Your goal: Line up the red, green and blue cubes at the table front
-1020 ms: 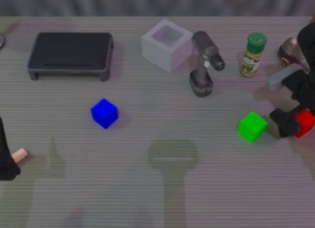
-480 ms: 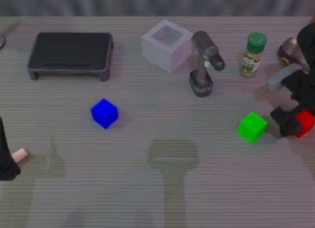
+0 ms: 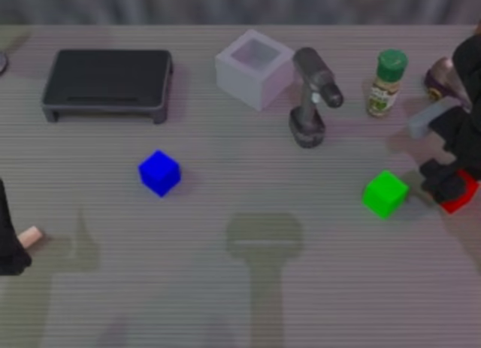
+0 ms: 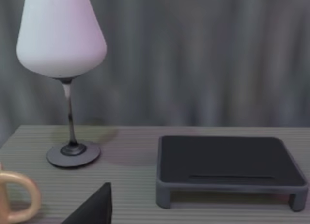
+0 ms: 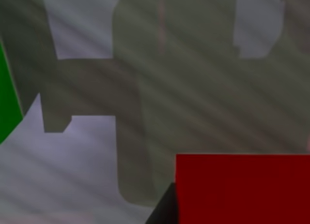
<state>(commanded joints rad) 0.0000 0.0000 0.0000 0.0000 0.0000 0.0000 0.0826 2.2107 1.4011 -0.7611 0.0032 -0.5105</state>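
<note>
The blue cube [image 3: 159, 172] sits left of centre on the table [image 3: 248, 303]. At the right stands the green cube [image 3: 385, 193], with a sliver of it [image 5: 7, 98] in the right wrist view. The red cube [image 3: 461, 199] lies at the right edge, partly covered from above by my right gripper [image 3: 446, 184]. Close up, the red cube [image 5: 242, 190] fills a corner of the right wrist view. My left gripper [image 3: 10, 246] stays parked at the left edge, open and holding nothing.
Along the back stand a black monitor stand [image 3: 107, 81], a pale lilac hollow box [image 3: 254, 68], a grey drill [image 3: 312, 96] and a green-capped bottle [image 3: 387, 83]. A wine glass [image 4: 62, 40] and a mug handle [image 4: 19, 195] are by the left arm.
My right gripper has moved right and down over the red cube, now covering part of it. The cubes and the left arm have not moved.
</note>
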